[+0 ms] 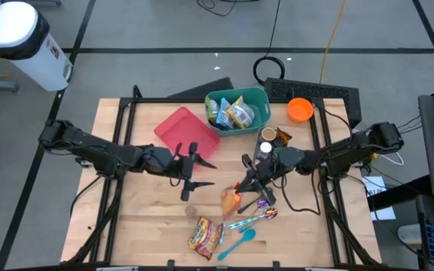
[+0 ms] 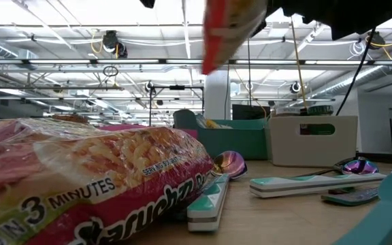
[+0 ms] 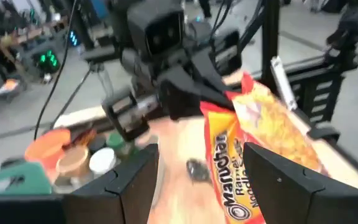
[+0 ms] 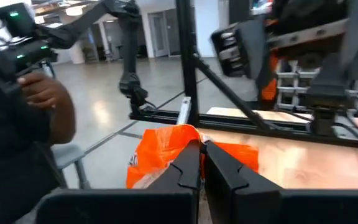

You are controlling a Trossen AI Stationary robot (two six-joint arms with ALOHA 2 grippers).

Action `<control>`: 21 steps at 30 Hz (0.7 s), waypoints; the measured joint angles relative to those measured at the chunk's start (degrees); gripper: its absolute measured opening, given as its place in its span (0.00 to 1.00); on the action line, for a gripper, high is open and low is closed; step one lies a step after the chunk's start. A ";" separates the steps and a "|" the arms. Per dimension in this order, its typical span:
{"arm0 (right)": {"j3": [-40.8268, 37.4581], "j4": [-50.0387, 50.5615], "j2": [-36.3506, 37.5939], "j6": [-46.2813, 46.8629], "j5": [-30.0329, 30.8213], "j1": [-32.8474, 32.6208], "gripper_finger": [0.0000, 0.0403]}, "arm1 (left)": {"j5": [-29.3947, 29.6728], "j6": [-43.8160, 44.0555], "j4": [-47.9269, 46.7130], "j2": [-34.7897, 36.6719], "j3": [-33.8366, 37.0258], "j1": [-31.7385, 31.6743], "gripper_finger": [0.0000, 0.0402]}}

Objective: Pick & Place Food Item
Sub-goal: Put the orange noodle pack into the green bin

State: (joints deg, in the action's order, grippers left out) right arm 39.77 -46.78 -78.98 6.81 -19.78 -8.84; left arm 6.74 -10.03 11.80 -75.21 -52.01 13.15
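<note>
**Right gripper holds the orange noodle packet off the table**

High view: at centre frame the right gripper (image 1: 241, 188) is closed on an orange noodle packet (image 1: 231, 200), which hangs just below it; the fingers themselves are too small to make out. The left gripper (image 1: 189, 172) sits just left of centre, its fingers spread wide with nothing between them. A red tray (image 1: 179, 129) lies above it and a teal bin (image 1: 236, 110) of packets at upper centre. An orange bowl (image 1: 300, 110) is to the bin's right. A second noodle packet (image 1: 206, 234) lies flat at lower centre, with a teal spoon (image 1: 239, 242) and shiny spoons (image 1: 261, 216) beside it.

Low view: the second noodle packet (image 2: 94, 180) fills the lower left and is cut off by the frame edges. The held packet (image 2: 226, 30) dangles from the top edge, its upper part and the gripper cut off. A white basket (image 2: 313, 139) stands right of centre.

Left wrist view: the left gripper's fingers (image 3: 284, 186) stand far apart at the bottom. Between them, farther off, the orange packet (image 3: 253, 143) hangs from the blurred right gripper (image 3: 194, 93).

Right wrist view: the right gripper's fingers (image 4: 185, 171) are pressed nearly together on the packet's (image 4: 166, 152) top edge. A person's hand (image 4: 45, 99) shows at the left; the body is cut off.
</note>
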 joint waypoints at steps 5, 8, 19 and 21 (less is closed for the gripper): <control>0.00 0.29 1.84 -0.44 -0.01 6.02 0.00 | 0.44 1.84 -6.46 -0.03 -0.02 0.00 0.61; 0.00 0.42 4.55 -0.15 0.03 13.04 0.00 | 1.04 1.58 -10.70 -0.07 -0.01 0.01 0.61; 22.92 40.48 2.79 -6.12 -12.19 41.62 0.00 | 6.34 -3.03 -13.53 -0.05 -0.01 -0.32 0.61; 29.70 53.26 0.02 -12.20 -12.08 45.72 0.00 | 6.83 -4.88 -13.56 -0.05 -0.01 -0.78 0.61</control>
State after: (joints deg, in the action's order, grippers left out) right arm 69.47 6.47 -78.96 -5.39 -31.86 36.88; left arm 13.56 -14.91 -1.76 -75.26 -52.01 12.37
